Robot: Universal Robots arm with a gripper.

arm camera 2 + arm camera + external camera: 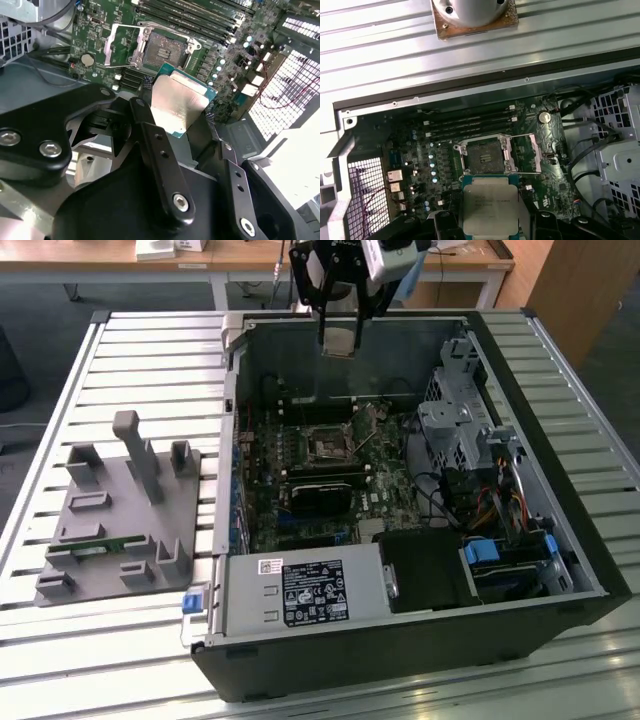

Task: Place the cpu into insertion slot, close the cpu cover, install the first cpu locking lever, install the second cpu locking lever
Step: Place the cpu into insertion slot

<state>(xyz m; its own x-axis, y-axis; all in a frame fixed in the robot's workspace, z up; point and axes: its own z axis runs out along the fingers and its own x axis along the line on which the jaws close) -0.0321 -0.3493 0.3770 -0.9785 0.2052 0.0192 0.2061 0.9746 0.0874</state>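
End effector [176, 114] closed on cpu [180, 97] edges, chip held well above open insertion slot [162, 47]; risk: any tilt or offset going down bends socket pins or jams a corner.

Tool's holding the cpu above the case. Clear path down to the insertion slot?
Probably yes. The small square black-rimmed insertion slot lies open, its silver metal frame cover swung aside, nothing over it; the tool grips the flat silver-grey cpu above.
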